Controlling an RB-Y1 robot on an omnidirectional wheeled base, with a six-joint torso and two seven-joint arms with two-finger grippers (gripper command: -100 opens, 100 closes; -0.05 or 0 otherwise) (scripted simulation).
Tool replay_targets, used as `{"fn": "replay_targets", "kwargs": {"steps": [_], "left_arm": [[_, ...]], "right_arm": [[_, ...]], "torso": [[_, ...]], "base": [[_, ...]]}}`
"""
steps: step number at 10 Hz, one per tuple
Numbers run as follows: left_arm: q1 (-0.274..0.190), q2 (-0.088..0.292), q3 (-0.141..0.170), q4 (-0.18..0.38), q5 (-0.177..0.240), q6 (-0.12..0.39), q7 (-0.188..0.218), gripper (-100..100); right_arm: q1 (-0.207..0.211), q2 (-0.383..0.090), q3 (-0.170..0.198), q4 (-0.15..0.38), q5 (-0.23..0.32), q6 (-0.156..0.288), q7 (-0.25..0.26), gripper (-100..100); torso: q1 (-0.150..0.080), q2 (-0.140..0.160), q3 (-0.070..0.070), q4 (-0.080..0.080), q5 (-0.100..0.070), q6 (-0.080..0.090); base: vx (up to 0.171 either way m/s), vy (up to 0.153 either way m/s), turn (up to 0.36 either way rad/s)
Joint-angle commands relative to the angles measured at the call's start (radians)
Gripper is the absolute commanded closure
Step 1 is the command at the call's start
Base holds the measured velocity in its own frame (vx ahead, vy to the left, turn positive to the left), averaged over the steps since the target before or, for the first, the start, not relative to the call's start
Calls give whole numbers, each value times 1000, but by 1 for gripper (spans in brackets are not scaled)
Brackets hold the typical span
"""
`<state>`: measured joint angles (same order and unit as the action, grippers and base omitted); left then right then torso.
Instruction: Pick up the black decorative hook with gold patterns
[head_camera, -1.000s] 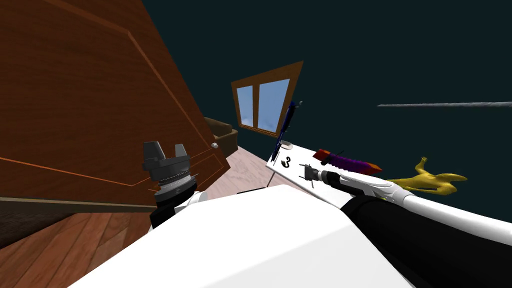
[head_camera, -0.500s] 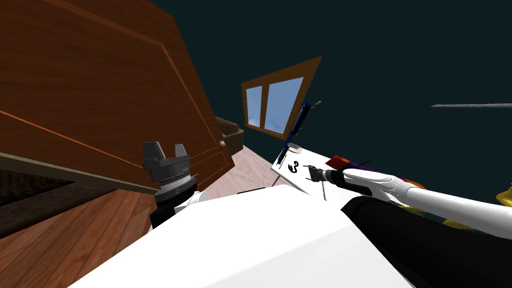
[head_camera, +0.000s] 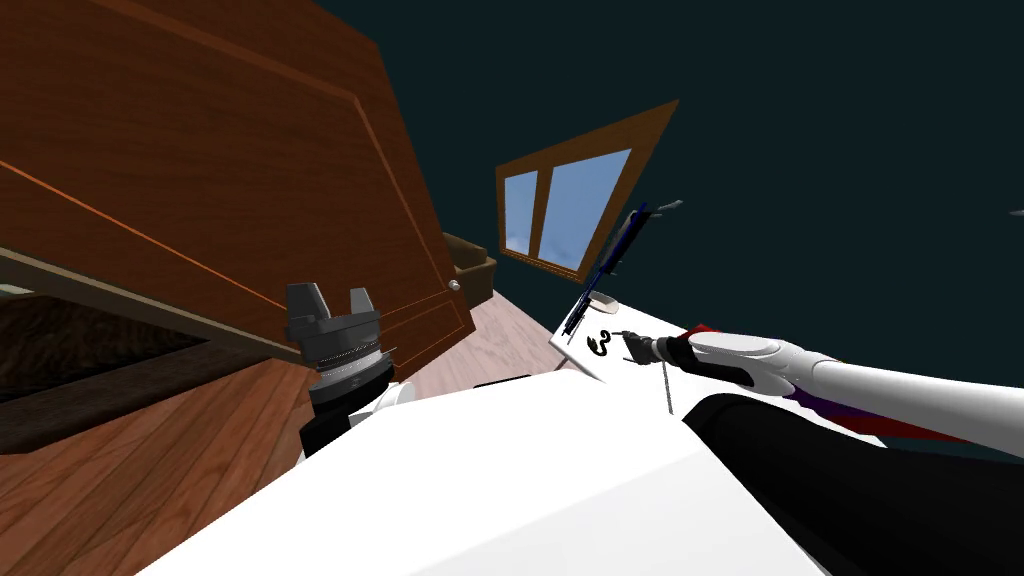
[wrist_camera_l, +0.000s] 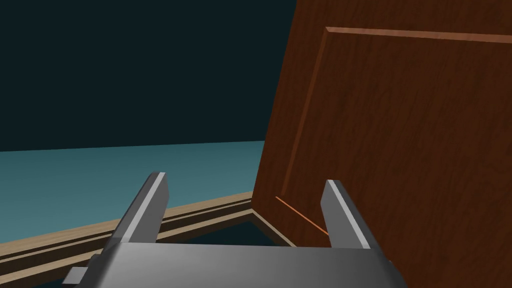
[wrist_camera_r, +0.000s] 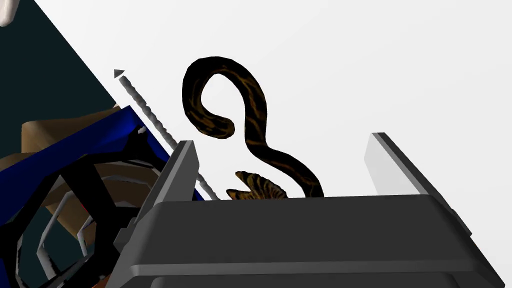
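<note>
Lying flat on the white counter (wrist_camera_r: 375, 60), the black hook (wrist_camera_r: 255, 112) with gold veining is seen reaching up between the spread fingers of the right hand (wrist_camera_r: 282, 140). It is judged light, stiff and smooth, and likely to pivot if pinched on a curl. The straighter middle of the S is thought the best place to be gripped, across its width. Its lower end is cut off by the hand's dark body, so whether anything touches it cannot be told. A thin threaded rod (wrist_camera_r: 150, 115) and a blue and black object (wrist_camera_r: 75, 145) lie just beside it. The left hand (wrist_camera_l: 245, 182) is held spread, well apart from the counter.
</note>
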<state>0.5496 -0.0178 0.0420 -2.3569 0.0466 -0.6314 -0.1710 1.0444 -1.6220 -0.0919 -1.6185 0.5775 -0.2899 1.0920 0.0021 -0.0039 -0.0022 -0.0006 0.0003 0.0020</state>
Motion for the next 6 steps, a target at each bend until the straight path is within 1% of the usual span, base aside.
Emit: {"fn": "replay_targets", "kwargs": {"steps": [1,3,4,5,6], "left_arm": [[0,0,0,0,0,0,0,0],[0,0,0,0,0,0,0,0],[0,0,0,0,0,0,0,0],[0,0,0,0,0,0,0,0],[0,0,0,0,0,0,0,0]], "right_arm": [[28,-37,-3,18,11,0,31,-100],[50,-75,9,35,24,0,60,-100],[70,-97,23,41,33,-3,78,-100],[63,-86,12,34,27,1,63,-100],[66,-88,12,34,28,0,67,0]], "torso": [[0,0,0,0,0,0],[0,-2,-1,0,0,0],[0,-2,-1,0,0,0],[1,-3,-2,-1,0,0],[0,-1,0,0,0,1]], "base": [[35,20,255],[53,10,175],[67,28,225],[34,10,48],[6,1,-8]]}}
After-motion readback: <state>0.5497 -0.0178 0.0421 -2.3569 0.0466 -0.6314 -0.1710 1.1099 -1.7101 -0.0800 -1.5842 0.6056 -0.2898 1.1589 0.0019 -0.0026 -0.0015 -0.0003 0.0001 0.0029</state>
